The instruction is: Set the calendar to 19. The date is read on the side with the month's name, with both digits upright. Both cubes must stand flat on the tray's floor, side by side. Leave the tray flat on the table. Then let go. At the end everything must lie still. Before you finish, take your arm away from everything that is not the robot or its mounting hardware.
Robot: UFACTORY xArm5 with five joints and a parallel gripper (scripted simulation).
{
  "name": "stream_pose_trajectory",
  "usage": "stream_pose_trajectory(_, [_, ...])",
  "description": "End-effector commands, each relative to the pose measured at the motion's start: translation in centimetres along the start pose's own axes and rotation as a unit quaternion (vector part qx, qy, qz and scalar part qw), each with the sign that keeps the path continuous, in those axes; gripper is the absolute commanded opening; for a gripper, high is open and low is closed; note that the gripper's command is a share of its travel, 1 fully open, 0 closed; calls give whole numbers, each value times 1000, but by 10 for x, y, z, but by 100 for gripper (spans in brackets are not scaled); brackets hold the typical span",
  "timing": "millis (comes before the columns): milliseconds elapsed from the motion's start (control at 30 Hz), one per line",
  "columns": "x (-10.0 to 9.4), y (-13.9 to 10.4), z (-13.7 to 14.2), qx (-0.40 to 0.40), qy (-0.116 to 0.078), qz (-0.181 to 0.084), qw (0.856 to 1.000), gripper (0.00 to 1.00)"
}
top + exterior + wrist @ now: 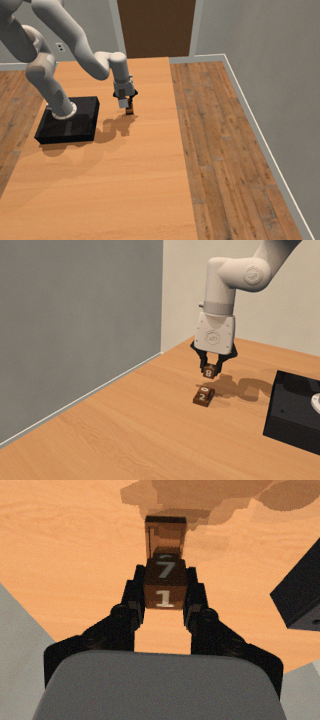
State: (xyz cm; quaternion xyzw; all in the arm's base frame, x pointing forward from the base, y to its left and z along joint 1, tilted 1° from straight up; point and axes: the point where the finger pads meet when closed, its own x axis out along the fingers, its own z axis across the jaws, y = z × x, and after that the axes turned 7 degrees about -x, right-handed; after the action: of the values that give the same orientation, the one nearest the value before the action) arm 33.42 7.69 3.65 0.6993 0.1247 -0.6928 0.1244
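My gripper (131,98) (211,371) (165,578) is shut on a brown cube (208,373) (165,582), which it holds in the air above the tray. In the exterior view the held cube shows an 8 in front and a 1 on top; the wrist view shows a 7 and a 1. The brown tray (129,113) (200,402) (148,542) lies on the table. The other cube (202,396) stands in the tray's end nearer the exterior camera, showing a 2 in front and a 0 on top. The held cube mostly hides it in the wrist view. I cannot read a month's name.
The black base block (77,126) (292,407) (302,600) stands on the table (116,180) (129,433) to one side of the tray. In the top view, the table's long edge runs to the right of the tray. Arm shadows fall around the tray.
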Motion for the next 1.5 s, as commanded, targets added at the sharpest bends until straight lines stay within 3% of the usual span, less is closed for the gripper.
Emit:
stream_pose_trajectory(0, [12, 0, -1, 0, 1, 0, 1000, 29])
stream_pose_trajectory(267, [23, 0, -2, 0, 1, 0, 1000, 29])
stream_pose_trajectory(1467, [23, 0, -2, 0, 1, 0, 1000, 29])
